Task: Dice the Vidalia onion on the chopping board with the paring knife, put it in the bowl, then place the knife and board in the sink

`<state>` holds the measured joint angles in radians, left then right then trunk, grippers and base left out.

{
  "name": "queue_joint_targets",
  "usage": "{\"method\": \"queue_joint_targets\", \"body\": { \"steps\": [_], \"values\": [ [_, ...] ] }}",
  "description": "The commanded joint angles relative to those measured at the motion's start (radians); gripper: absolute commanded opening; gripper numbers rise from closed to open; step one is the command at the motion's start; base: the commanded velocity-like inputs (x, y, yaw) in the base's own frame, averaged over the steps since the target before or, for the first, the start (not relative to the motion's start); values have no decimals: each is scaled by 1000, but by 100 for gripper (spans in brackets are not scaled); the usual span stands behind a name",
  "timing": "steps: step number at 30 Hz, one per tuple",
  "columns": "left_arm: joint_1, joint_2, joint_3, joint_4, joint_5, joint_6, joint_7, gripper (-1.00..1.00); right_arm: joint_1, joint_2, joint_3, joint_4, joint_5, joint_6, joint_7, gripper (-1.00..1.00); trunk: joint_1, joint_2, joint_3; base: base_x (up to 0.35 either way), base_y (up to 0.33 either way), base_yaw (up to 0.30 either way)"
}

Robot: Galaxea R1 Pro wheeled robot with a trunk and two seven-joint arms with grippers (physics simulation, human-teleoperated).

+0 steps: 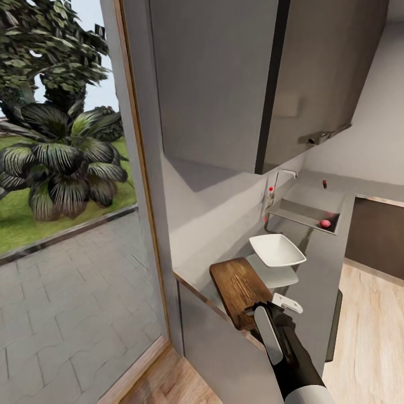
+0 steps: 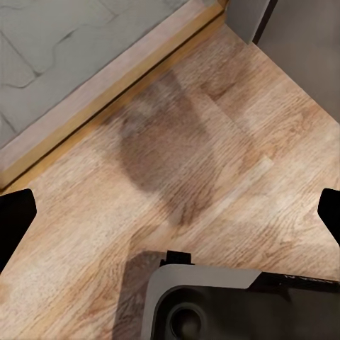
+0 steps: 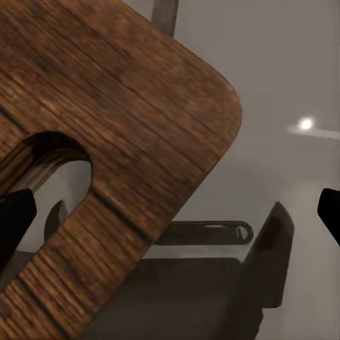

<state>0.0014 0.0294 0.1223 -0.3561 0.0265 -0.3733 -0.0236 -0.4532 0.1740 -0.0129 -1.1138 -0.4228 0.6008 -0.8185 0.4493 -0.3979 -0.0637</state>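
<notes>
Right gripper (image 3: 170, 205): jaws spread wide, released; dark fingertips flank the board.
Chopping board (image 3: 120, 134): grained dark wood, rounded corner, oval slot between the jaws.
Left gripper (image 2: 170, 212): jaws parted, over plank floor (image 2: 212, 142).
Vidalia onion (image 1: 325, 223): pink ball in grey sink (image 1: 297, 210), far beyond the jaws.

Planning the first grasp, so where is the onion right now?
In the head view the Vidalia onion lies in the sink, at its far right end, beyond the bowl and chopping board.
</notes>
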Motion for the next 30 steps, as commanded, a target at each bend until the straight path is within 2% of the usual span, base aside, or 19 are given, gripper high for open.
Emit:
{"method": "queue_joint_targets", "body": {
  "steps": [1, 2, 3, 30],
  "values": [
    [0, 0, 2, -1, 3, -1, -2, 100, -1, 1, -1, -1, -7, 4, -6, 100, 1, -2, -2, 0, 0, 0],
    [0, 0, 2, -1, 3, -1, -2, 100, -1, 1, -1, -1, -7, 4, -6, 100, 1, -2, -2, 0, 0, 0],
    [0, 0, 2, -1, 3, -1, -2, 100, -1, 1, -1, -1, -7, 4, -7, -100, 1, -2, -2, 0, 0, 0],
    [0, 0, 1, -1, 3, -1, -2, 100, -1, 1, -4, -1, -9, 5, -7, -100, 1, -2, 1, 0, 0, 0]
  ]
}}
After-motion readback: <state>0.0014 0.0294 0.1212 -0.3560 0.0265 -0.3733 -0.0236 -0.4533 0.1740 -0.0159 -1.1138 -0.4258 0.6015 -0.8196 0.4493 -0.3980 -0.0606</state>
